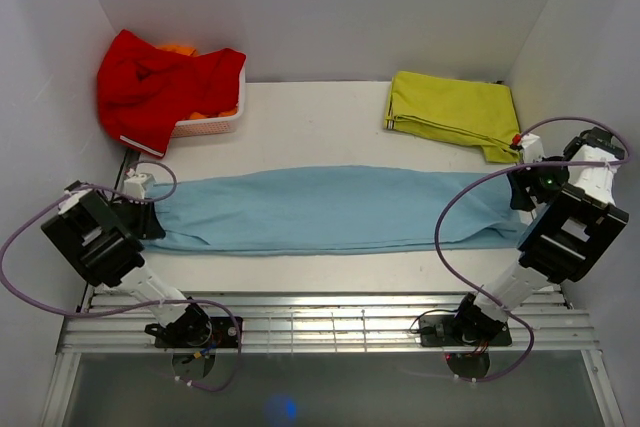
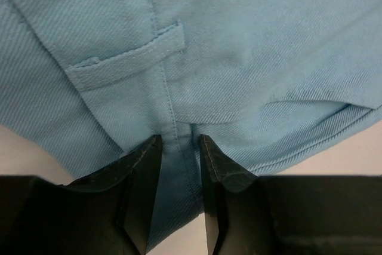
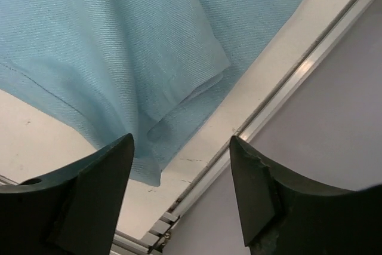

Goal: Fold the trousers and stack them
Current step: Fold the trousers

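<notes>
White walls are set around a white table (image 1: 320, 112). On it, the blue trousers (image 1: 330, 209) are laid out flat and long, from left to right across the middle. At the waist end, a bit of cloth just under a belt loop (image 2: 128, 58) lies between the closing fingers of the left gripper (image 2: 179, 143). The right gripper (image 3: 182, 141) is held wide open above the leg end, and nothing is gripped by it. A red garment (image 1: 150, 82) is piled in a white basket (image 1: 215, 128) at the far left. A yellow-green garment (image 1: 450, 112) is laid at the far right.
</notes>
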